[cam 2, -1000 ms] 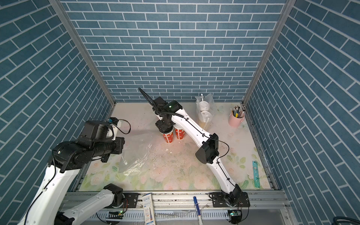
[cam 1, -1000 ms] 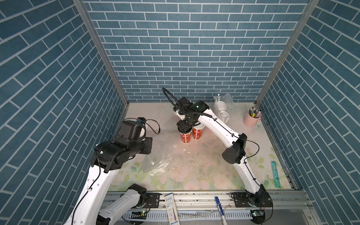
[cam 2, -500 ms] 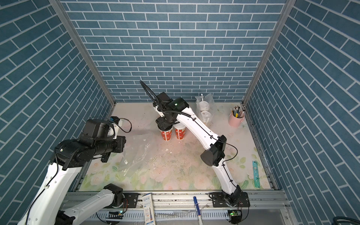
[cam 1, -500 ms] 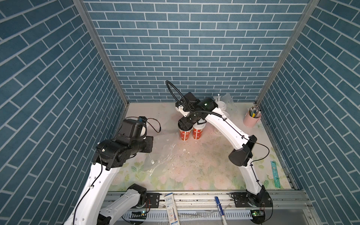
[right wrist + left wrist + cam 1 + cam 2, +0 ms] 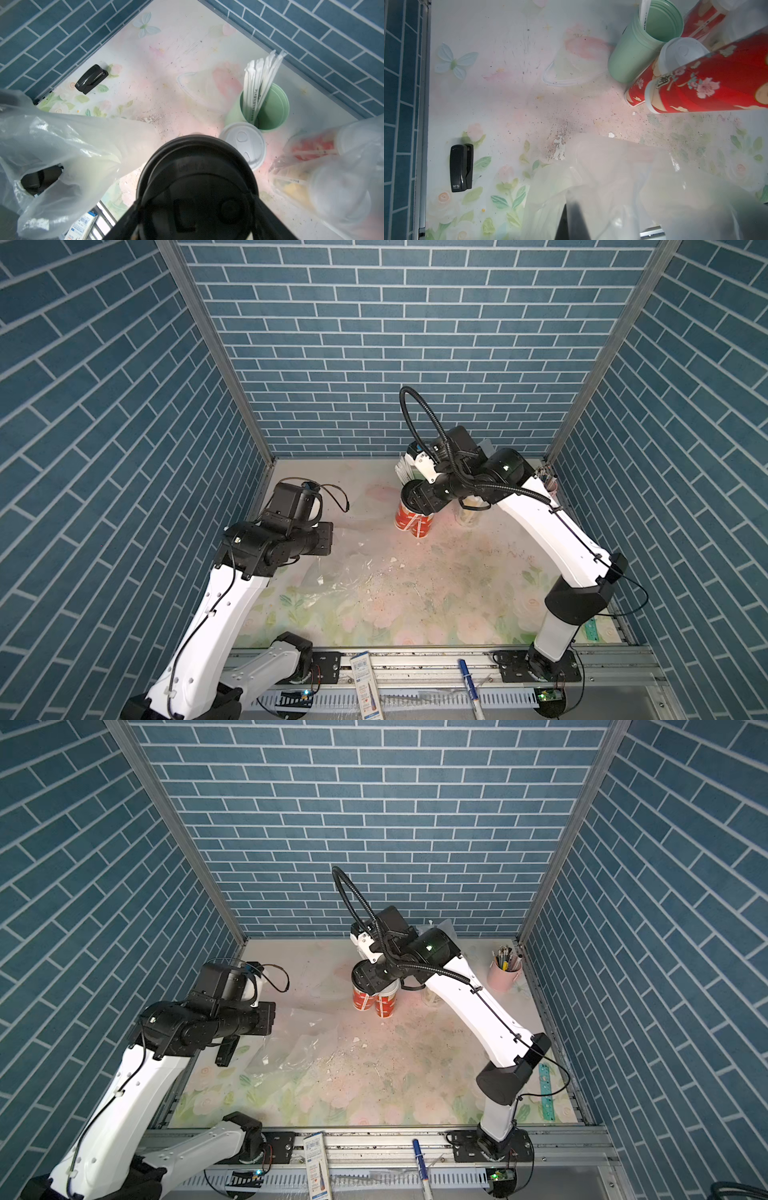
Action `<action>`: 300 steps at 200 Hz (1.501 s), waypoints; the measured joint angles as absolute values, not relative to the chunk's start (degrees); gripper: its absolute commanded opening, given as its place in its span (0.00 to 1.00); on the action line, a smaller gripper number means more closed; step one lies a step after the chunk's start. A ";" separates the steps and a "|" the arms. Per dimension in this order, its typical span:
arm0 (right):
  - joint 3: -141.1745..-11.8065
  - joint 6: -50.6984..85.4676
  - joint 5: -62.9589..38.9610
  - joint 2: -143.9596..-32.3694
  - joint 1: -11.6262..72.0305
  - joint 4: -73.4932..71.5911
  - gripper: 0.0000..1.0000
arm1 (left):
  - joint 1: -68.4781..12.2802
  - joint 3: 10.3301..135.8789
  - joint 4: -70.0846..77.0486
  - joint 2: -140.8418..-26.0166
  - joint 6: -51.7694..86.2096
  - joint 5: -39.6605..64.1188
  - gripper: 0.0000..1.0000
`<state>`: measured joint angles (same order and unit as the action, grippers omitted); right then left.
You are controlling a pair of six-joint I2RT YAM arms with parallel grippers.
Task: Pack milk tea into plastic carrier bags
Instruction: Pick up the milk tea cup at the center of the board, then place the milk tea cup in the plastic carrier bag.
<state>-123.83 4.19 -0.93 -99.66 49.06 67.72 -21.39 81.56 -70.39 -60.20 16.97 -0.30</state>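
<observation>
The red floral cup [image 5: 361, 1001] with the black lid [image 5: 197, 182] is clamped between my right fingers [image 5: 121, 227], spread wide round its top, just beside the white-lidded red cup [image 5: 243, 143] on the desk [image 5: 166, 52]. My left fingers [image 5: 571, 222] are pinched shut on the thin, crinkly clear bag [image 5: 52, 145], well apart from it

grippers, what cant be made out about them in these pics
- Right gripper: right wrist view, black lid hides any contact with the red cup wall; in both top views its own wrist covers it.
- Left gripper: left wrist view, fingertips blurred, cut by the edge, veiled by the plastic bag.
</observation>
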 measured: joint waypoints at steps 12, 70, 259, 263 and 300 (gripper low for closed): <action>-120.44 4.27 -1.04 -96.86 48.58 66.65 0.63 | -21.39 82.00 -70.35 -60.84 17.65 -1.45 0.00; -108.49 5.89 -2.04 -85.27 46.83 61.95 0.63 | -21.39 83.64 -67.44 -61.01 21.56 -8.43 0.00; -100.31 7.31 -2.42 -75.29 44.18 58.26 0.64 | -40.60 73.06 -50.06 -71.05 37.28 -6.04 0.00; -100.31 7.35 -2.44 -75.16 44.18 58.26 0.64 | -40.80 72.88 -49.50 -71.18 37.54 -5.61 0.00; -99.83 8.16 -3.90 -73.82 44.18 57.82 0.64 | -41.87 71.75 -44.14 -71.40 39.99 -1.54 0.00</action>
<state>-99.83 8.16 -3.90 -73.82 44.18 57.82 -41.87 71.75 -44.14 -71.40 39.99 -1.54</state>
